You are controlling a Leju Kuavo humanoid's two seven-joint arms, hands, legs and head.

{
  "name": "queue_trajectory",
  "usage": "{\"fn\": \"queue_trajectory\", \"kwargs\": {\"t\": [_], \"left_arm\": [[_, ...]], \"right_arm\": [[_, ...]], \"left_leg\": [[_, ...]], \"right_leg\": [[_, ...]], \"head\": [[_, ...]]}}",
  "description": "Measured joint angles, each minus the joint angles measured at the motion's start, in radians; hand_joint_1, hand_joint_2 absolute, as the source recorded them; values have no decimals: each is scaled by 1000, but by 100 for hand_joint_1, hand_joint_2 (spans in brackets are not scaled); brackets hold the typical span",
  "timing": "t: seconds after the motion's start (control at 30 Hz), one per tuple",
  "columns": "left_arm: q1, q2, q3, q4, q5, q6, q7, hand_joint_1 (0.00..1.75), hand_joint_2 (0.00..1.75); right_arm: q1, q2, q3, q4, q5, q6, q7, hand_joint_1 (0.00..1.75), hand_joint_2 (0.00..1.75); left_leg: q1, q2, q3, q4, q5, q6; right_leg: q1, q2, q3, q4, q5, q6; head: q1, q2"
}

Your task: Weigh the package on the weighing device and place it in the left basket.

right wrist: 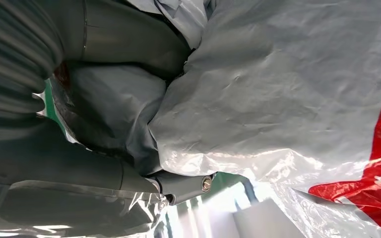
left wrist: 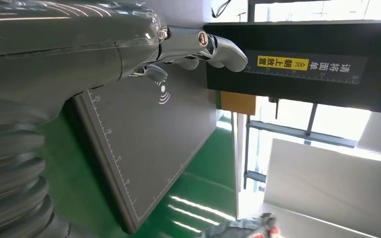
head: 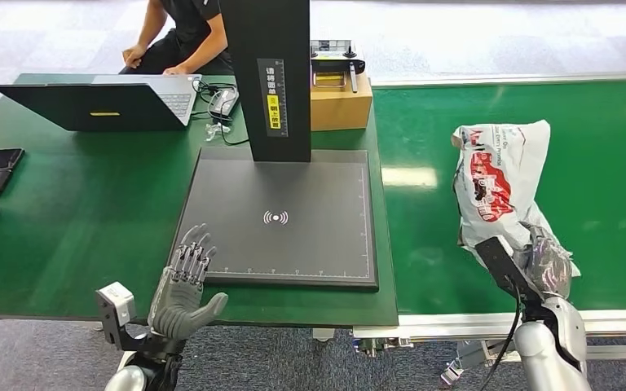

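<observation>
In the head view, the package [head: 501,183], a grey plastic mailer with red print, is sitting at about 3 o'clock on the green conveyor belt [head: 603,138], well apart from the weighing device [head: 281,216], whose dark flat platform is lying at the centre with a black upright column [head: 267,77] rising at its 12 o'clock side. The right hand [head: 544,265] is gripping the package's near end at about 4 o'clock. The left hand [head: 183,289] is hovering at about 7 o'clock, released, its fingers spread over the platform's near left corner. A laptop [head: 102,102] is sitting at 10 o'clock on the green table [head: 81,212], a cardboard box [head: 342,102] at 1 o'clock behind the column, and a person [head: 181,37] is sitting at 11 o'clock. In the left wrist view, the left hand [left wrist: 198,47] is reaching empty-fingered over the platform [left wrist: 144,144] toward the column [left wrist: 302,69]. In the right wrist view, the right hand [right wrist: 114,54] is clasping the crumpled package [right wrist: 278,94], film bunching between thumb and fingers [right wrist: 183,183].
</observation>
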Motion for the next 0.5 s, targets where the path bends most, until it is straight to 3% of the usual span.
{"fn": "queue_trajectory", "kwargs": {"t": [0.23, 0.5], "left_arm": [[-4, -1, 3, 0, -13, -13, -11, 0, 175], [-23, -1, 2, 5, -31, -42, -25, 0, 175]], "right_arm": [[42, 22, 34, -182, 76, 24, -63, 175, 175], [6, -15, 181, -226, 354, 132, -117, 175, 175]], "left_leg": [[0, 0, 0, 0, 0, 0], [0, 1, -1, 0, 0, 0]], "right_leg": [[0, 0, 0, 0, 0, 0], [0, 1, 0, 0, 1, 0]], "head": [[0, 0], [0, 0]]}}
